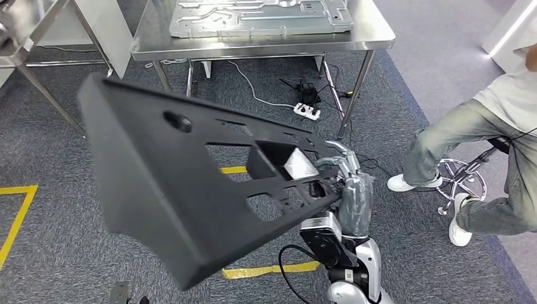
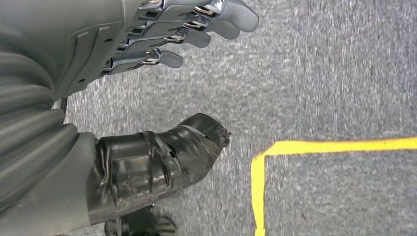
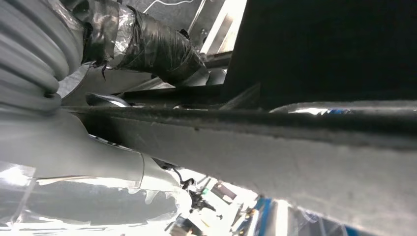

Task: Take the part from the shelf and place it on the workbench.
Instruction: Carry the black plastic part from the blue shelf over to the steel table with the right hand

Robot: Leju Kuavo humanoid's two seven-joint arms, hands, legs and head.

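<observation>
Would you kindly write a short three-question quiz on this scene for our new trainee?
1. True or false: the right hand grips the black panel.
2. The left hand hangs over: A grey carpet, B a steel table, C a shelf?
3. What lies on the steel workbench ahead?

Key: 1 true. 2 A, with nothing in it. 3 A flat metal plate.

Right robot hand [image 1: 347, 183] grips the black part [image 1: 190, 183] above carpet.
</observation>
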